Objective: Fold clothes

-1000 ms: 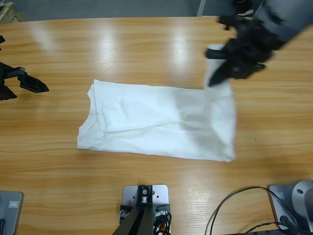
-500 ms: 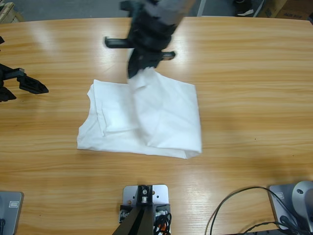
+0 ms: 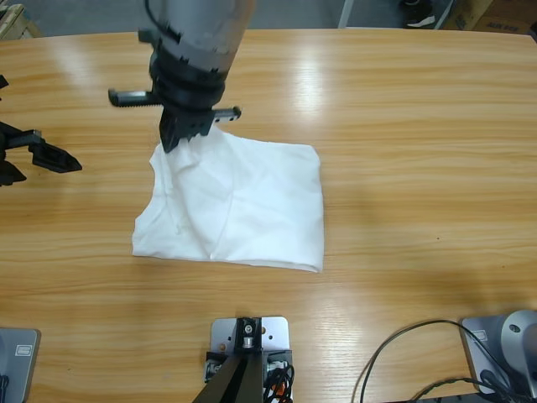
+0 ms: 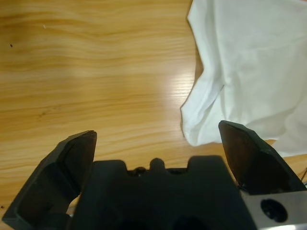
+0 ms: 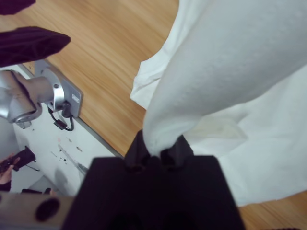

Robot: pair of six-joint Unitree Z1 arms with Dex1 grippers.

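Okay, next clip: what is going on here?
The right gripper is shut on a pinched edge of the white shirt, holding it above the shirt's far left corner, so the cloth lies doubled over itself on the wooden table. The left gripper sits open at the table's left edge, clear of the shirt.

Right arm reaching down from the top, right hand (image 3: pixel 178 134) pinched closed, left hand (image 3: pixel 33 155) spread wide at the left edge

White shirt (image 3: pixel 239 206) on wooden table (image 3: pixel 419 126) (corner pinched by right gripper (image 3: pixel 174 138)).
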